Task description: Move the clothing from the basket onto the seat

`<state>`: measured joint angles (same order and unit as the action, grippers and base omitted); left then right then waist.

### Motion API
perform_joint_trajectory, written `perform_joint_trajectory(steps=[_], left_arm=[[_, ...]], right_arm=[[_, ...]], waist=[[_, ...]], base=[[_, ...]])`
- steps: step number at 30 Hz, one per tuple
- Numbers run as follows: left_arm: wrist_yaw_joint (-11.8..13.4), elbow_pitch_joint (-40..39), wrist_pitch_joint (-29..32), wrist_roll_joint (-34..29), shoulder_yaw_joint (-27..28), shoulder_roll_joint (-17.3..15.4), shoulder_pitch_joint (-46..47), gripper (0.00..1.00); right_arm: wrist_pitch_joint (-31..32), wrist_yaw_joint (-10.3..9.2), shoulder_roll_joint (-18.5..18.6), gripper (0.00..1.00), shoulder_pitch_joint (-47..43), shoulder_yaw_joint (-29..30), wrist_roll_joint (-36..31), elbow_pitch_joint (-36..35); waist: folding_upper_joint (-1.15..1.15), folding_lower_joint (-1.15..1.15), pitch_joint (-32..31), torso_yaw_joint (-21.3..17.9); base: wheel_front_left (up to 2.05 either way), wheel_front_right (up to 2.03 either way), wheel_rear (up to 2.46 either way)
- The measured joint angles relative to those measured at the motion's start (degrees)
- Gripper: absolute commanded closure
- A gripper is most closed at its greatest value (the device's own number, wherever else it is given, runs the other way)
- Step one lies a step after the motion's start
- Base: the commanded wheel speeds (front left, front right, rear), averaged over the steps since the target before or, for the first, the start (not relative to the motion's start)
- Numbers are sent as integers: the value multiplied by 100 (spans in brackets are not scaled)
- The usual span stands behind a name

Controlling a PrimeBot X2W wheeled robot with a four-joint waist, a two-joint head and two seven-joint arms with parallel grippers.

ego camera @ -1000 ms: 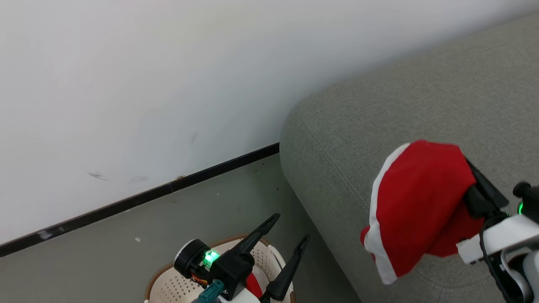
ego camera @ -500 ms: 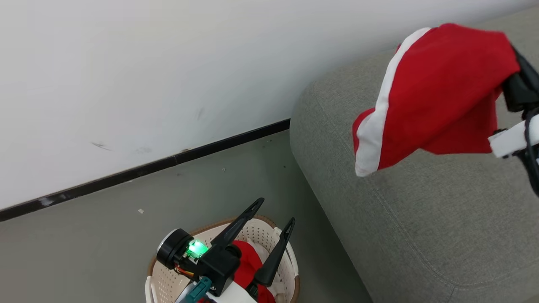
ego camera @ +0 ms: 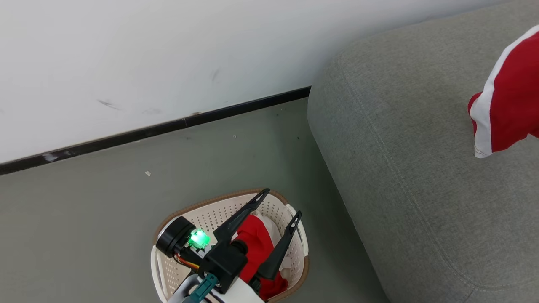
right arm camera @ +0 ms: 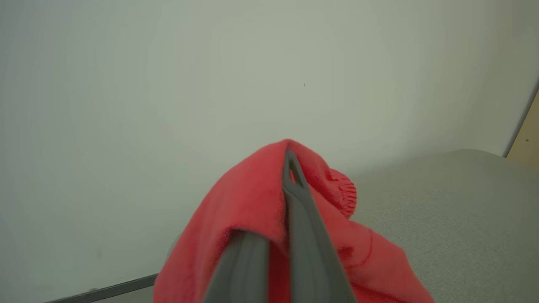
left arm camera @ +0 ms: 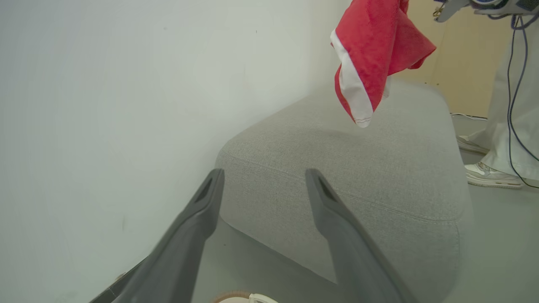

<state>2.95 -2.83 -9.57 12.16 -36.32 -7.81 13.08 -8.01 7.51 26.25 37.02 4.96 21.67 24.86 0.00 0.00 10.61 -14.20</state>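
Note:
The cream basket stands on the floor beside the seat, with a red piece of clothing lying in it. My left gripper hovers over the basket, open and holding nothing. In the left wrist view the left gripper points toward the seat. A second red garment with white trim hangs in the air above the seat, also seen as a red garment. My right gripper is shut on this red garment, which drapes over its fingers.
A white wall with a black baseboard runs behind the basket and seat. Grey floor lies to the left of the basket. A person's leg and shoe stand beyond the seat's far end.
The head view has shifted, bringing more of the basket into it. The right arm has lifted the red garment and carried it farther right over the seat. The left gripper stays open above the basket.

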Motion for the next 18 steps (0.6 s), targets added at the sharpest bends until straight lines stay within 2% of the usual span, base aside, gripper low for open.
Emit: perform_joint_trajectory(steps=[9, 16, 18], left_arm=[[-98, -232, 226, -138, -211, 3, 361, 0], [-211, -347, 347, -192, -300, 5, 599, 0], [-218, -363, 381, -219, -307, 12, 712, 0]], right_arm=[[-245, 0, 282, 100, -11, 498, -205, 678], [-409, 0, 212, 100, -13, 722, -311, 1117], [-444, 0, 14, 100, -20, 711, -358, 1290]], waist=[[0, 0, 463, 180], [0, 0, 816, 278], [0, 0, 961, 310]], base=[[0, 0, 0], [0, 0, 0], [0, 0, 0]])
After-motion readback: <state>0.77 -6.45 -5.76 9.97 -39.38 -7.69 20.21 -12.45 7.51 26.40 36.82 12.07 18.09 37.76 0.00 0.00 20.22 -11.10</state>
